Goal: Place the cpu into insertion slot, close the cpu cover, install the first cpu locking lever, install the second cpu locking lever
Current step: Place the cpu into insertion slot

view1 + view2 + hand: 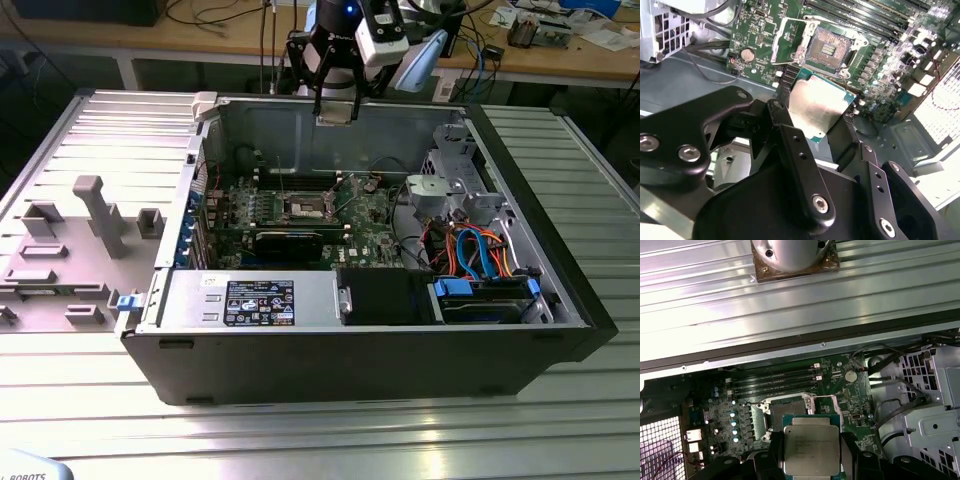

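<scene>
My gripper [335, 112] hangs above the back wall of the open computer case, shut on the cpu [817, 107]. The cpu [810, 449] is a flat square chip with a silver-grey metal top, pinched at two opposite edges between the black fingers [790, 135]. Below it on the green motherboard lies the insertion slot [827, 47], a dark square with a silver rim, uncovered. In the exterior view the insertion slot [305, 208] sits mid-board. The cpu cover [792, 35], a thin silver frame, stands tilted up at one side of the slot.
Long memory slots [775, 382] run beside the socket. A black expansion card [290, 240] lies in front of it. A power supply [250, 300] and a drive cage with orange and blue cables [480, 250] fill the case front and right. A grey fixture [90, 210] stands outside on the exterior view's left.
</scene>
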Robot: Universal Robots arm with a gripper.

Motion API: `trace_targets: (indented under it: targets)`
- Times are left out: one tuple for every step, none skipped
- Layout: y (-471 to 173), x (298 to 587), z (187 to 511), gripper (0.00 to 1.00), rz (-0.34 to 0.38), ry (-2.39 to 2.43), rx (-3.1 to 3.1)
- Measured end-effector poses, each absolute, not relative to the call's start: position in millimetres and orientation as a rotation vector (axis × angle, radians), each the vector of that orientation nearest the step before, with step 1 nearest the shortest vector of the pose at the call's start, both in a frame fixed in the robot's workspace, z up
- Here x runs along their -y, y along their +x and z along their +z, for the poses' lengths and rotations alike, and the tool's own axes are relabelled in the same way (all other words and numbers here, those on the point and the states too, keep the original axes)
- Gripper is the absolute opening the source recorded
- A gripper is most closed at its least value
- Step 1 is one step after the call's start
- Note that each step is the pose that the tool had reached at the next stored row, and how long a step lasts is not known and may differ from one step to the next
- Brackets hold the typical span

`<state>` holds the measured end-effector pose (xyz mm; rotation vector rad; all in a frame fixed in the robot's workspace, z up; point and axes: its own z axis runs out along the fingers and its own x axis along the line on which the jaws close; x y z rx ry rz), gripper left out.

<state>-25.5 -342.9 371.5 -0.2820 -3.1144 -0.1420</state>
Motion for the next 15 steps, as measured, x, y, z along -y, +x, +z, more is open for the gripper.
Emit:
trace_targets:
  targets:
    - [-25.5, 343.0, 371.4, 0.54, -0.142, -0.297, 3.113]
    - [-25.5, 342.9, 371.4, 0.54, -0.142, -0.312, 3.112]
    - [-25.5, 342.9, 371.3, 0.54, -0.142, -0.332, 3.111]
    - [-25.5, 343.0, 371.3, 0.54, -0.143, -0.347, 3.11]
    - [-25.5, 342.9, 371.2, 0.54, -0.143, -0.38, 3.107]
    - [-25.5, 342.9, 371.1, 0.54, -0.143, -0.401, 3.105]
    - [-25.5, 342.9, 371.1, 0.54, -0.143, -0.422, 3.103]
    - [-25.5, 343.0, 371.1, 0.54, -0.143, -0.446, 3.1]
    - [-25.5, 342.9, 371.1, 0.54, -0.143, -0.45, 3.1]
    - [-25.5, 343.0, 371.1, 0.54, -0.143, -0.45, 3.099]
    - [-25.5, 343.0, 371.1, 0.54, -0.143, -0.45, 3.1]
    - [-25.5, 342.9, 371.0, 0.54, -0.143, -0.451, 3.099]
    - [-25.5, 342.9, 371.1, 0.54, -0.143, -0.451, 3.099]
    - [-25.5, 342.9, 371.1, 0.54, -0.143, -0.451, 3.099]
    - [-25.5, 342.9, 371.1, 0.54, -0.143, -0.451, 3.099]
